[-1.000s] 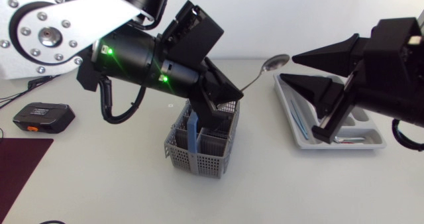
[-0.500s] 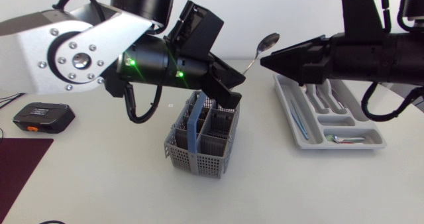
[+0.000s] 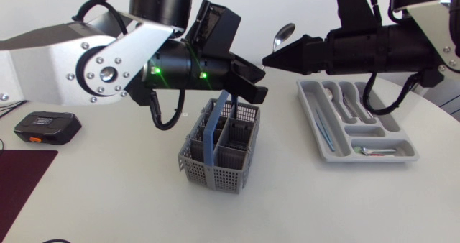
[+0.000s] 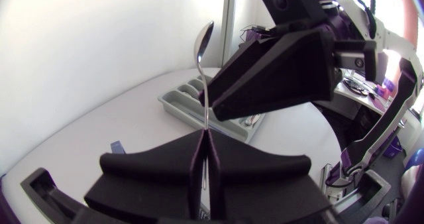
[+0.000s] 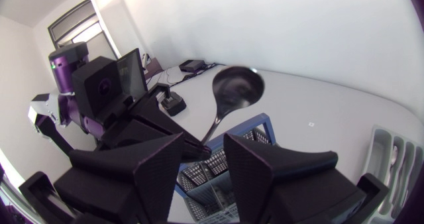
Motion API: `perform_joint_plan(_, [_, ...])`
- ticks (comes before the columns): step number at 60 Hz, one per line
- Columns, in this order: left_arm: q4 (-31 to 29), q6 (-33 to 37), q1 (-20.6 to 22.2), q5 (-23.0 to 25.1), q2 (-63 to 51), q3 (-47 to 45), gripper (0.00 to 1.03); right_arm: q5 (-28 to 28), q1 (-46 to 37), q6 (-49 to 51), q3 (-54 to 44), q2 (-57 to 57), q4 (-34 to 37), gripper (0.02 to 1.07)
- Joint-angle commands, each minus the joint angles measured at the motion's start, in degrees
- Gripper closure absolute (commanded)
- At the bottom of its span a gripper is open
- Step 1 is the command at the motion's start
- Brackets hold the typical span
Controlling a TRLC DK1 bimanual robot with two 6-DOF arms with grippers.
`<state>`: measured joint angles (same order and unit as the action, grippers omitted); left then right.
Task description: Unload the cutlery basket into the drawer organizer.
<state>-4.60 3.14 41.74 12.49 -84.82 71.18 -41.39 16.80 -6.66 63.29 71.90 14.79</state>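
The silver metal spoon (image 3: 282,34) is hanging in the air above the grey perforated plastic cutlery basket (image 3: 208,177), clear of its rim. Its bowl is pointing up and the handle is tilting away from the basket's far side.

The left gripper (image 4: 205,134) is gripping the spoon's lower handle, jaws pressing together on the thin stem from both sides. This arm is reaching over the basket from the basket's left in the head view.

The right gripper (image 5: 204,139) is sitting higher above the basket than the left one, at the spoon's mid-handle. Its jaws are standing apart with the stem running up between them, and a gap is showing on each side. The bowl is sticking out past the fingertips. This arm is coming in level from the basket's right.

The basket is standing upright on the white worktop (image 3: 129,207), with its blue handle (image 3: 210,136) rising up the middle. I cannot tell what its compartments are holding.

The grey plastic drawer organizer (image 3: 309,103) is lying flat on the worktop well to the basket's right, apart from it. A few pieces of cutlery (image 3: 377,151) are lying in its slots; their types are too small to tell.

A black box-shaped device (image 3: 47,126) is lying well to the basket's left. A dark maroon mat (image 3: 25,182) is lying at the worktop's edge, to the basket's left and nearer the camera than that device.
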Motion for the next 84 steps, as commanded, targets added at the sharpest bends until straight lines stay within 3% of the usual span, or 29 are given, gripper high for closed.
perform_joint_plan(1, [1.17, -1.29, -0.34, -0.71, -1.49, -1.48, 1.0, -1.24, -0.71, -2.66, 2.37, 2.02, -0.2, 0.66])
perform_joint_plan(17, [2.93, -2.17, -0.78, -2.56, -1.84, -1.39, 1.0, -1.33, -0.27, -4.59, 4.48, 5.27, -0.28, 0.72])
perform_joint_plan(34, [3.46, -2.17, -0.78, -3.17, -2.11, -1.66, 1.0, -0.54, -0.27, -5.12, 5.36, 6.32, -0.64, 0.93])
perform_joint_plan(59, [3.46, -1.73, 0.36, -4.05, -1.93, -1.92, 0.98, -0.8, -0.01, -5.39, 5.8, 7.29, -0.99, 1.0])
perform_joint_plan(72, [3.37, -1.73, 0.36, -4.41, -1.58, -2.27, 0.56, -1.33, -0.63, -4.86, 4.65, 7.64, -1.25, 1.0])
perform_joint_plan(84, [3.02, -1.64, -0.16, -5.02, -0.26, -2.27, 0.28, -2.47, -2.21, -3.54, 3.33, 7.12, -1.08, 1.0])
